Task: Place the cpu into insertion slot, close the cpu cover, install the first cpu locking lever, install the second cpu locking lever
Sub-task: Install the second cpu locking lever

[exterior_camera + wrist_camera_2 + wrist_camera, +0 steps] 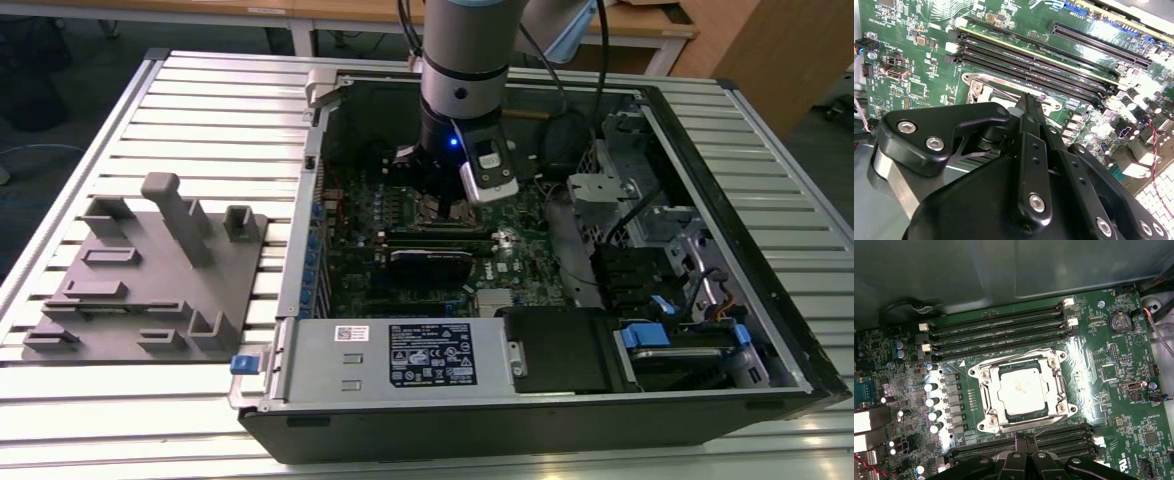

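A slatted metal table (pixel 200 100) is seen in the exterior view, carrying an open black computer case (pixel 747 300) laid on its side and, toward the exterior view's left, a grey moulded fixture plate (pixel 147 290) with upright posts. Inside the case a green motherboard (pixel 1094 370) is laid flat, crossed by long black ribbed memory slots (pixel 999 332) on both sides of the socket. The arm (pixel 461 60), a grey and silver cylinder, is lowered straight down into the case over the board. The end effector (pixel 1025 442), of matt black metal with round silver screw heads, is seen in both wrist views with its fingertips (pixel 1026 102) drawn narrowly together at the socket's edge; a thin silver wire lever (pixel 1050 426) is seen running slantwise up from the tips along one socket corner, but whether it is gripped cannot be told. The insertion slot (pixel 985 374), a square silver-rimmed socket with round bolts at its corners, is set between the two banks of memory slots. The cpu cover (pixel 1054 392), a thin silver frame with a square cut-out, is lying flat on the slot. The cpu (pixel 1021 390), a flat square chip with a dull silver-grey top, is seated face up in the cut-out, its edges parallel to the slot's, just beyond the end effector's tips.
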Motion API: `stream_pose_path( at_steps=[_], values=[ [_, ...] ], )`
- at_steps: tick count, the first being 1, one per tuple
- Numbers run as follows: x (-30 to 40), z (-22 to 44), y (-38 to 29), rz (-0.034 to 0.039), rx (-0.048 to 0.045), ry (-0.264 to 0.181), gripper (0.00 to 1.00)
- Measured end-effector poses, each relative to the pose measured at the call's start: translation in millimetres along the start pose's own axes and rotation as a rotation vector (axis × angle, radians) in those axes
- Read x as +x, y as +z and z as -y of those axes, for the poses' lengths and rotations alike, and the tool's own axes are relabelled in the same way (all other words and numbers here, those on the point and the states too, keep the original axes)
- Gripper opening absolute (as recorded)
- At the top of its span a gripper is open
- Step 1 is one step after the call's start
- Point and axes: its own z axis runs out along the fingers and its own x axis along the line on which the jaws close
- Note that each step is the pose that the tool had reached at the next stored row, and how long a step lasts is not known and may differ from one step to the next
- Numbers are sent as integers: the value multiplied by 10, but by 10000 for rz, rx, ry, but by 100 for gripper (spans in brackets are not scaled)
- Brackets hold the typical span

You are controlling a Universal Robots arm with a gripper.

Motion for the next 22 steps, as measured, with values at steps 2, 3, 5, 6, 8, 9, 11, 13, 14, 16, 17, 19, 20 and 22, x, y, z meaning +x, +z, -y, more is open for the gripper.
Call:
stream_pose_path(
  at_steps=[2,3,5,6,8,9,11,13,14,16,17,19,20,22],
  values=[
    [0,0,0,0,0,0,10],
    [0,0,0,0,0,0,10],
    [7,2,4,3,-3,2,10],
    [14,4,6,3,-2,0,10],
    [33,7,10,6,-2,0,10],
    [42,9,11,9,-3,0,10],
    [59,13,14,11,-2,0,10],
    [80,17,17,13,-3,0,10],
    [90,20,18,13,-3,-1,10],
    [112,24,20,14,-3,-1,10],
    [125,27,23,15,-3,-1,10],
    [138,31,34,15,-2,0,10],
    [140,33,42,15,-2,-1,10],
    [142,38,56,14,-2,-3,10]
  ],
)
